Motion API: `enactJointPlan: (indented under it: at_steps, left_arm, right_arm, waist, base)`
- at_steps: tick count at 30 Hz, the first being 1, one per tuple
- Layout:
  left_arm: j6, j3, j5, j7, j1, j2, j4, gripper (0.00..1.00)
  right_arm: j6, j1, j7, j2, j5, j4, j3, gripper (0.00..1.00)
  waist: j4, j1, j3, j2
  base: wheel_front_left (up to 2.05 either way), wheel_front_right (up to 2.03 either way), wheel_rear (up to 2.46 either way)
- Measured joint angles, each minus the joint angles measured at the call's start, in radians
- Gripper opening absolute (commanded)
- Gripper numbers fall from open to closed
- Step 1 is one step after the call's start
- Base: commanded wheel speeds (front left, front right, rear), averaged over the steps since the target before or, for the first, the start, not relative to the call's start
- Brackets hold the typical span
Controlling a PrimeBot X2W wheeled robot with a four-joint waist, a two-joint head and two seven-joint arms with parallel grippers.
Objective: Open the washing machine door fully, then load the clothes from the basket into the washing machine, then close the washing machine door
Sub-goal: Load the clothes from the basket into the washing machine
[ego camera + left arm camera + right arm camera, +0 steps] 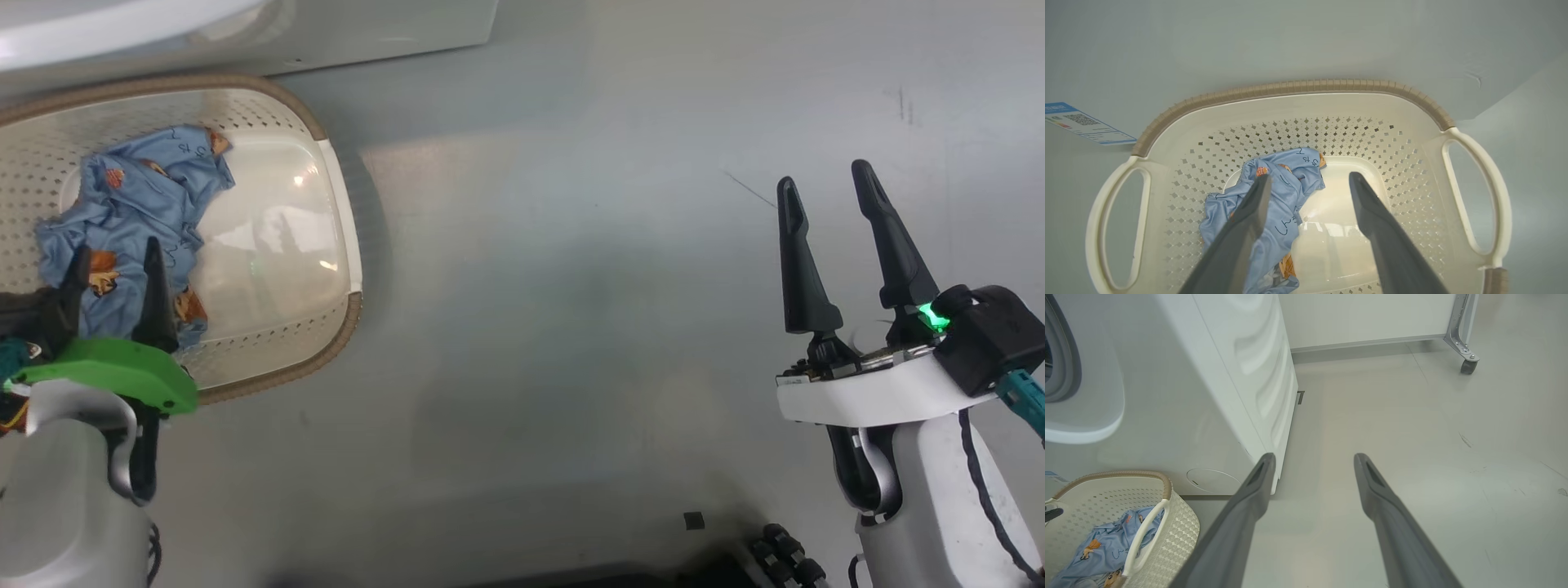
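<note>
At the far left, the left gripper [116, 257] hangs over the basket [326, 155] with its jaws spread wide and nothing between them. One of its fingers [1249, 216] lies across the clothes [147, 196], though whether it touches the cloth is hard to tell. The clothes lie in the basket's left half, the basket stands on the floor [571, 286] just before the washing machine [367, 33], and well off to the right the right gripper [824, 175] is held above the floor, jaws likewise parted and empty

The clothes [139, 212] lie in the basket [269, 114] before the washing machine [367, 33].
</note>
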Motion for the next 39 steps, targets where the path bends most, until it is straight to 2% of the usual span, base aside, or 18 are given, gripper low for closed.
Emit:
enactJointPlan:
  at_steps: [13, 21, 26, 32, 39]
  left_arm:
    - [0.04, 0.02, 0.022, 0.079, -0.145, 0.042, 0.142, 1.0]
    - [0.09, 0.024, 0.043, 0.12, -0.226, 0.095, 0.216, 1.0]
    - [0.101, 0.01, 0.062, 0.168, -0.26, 0.101, 0.261, 1.0]
    - [0.12, 0.001, 0.087, 0.225, -0.328, 0.151, 0.309, 1.0]
    - [0.114, -0.047, 0.131, 0.291, -0.405, 0.191, 0.374, 1.0]
  right_arm:
    - [0.0, -0.057, 0.0, -0.001, 0.033, -0.017, 0.014, 1.0]
    - [0.0, -0.074, 0.0, -0.001, 0.043, -0.016, 0.014, 1.0]
    - [0.0, -0.076, 0.0, -0.001, 0.045, -0.015, 0.015, 1.0]
    - [0.0, -0.076, 0.0, -0.001, 0.053, -0.015, 0.033, 1.0]
    - [0.0, -0.092, 0.0, -0.001, 0.062, -0.015, 0.048, 1.0]
  waist:
    - [-0.025, 0.0, 0.157, 0.0]
    - [-0.042, 0.0, 0.21, 0.0]
    - [-0.046, 0.0, 0.219, 0.0]
    - [-0.053, -0.0001, 0.241, 0.0]
    - [-0.065, -0.0001, 0.271, 0.0]
  base:
    - [0.0, 0.0, 0.0]
    - [0.0, 0.0, 0.0]
    - [0.0, 0.0, 0.0]
    - [0.0, 0.0, 0.0]
    - [0.0, 0.0, 0.0]
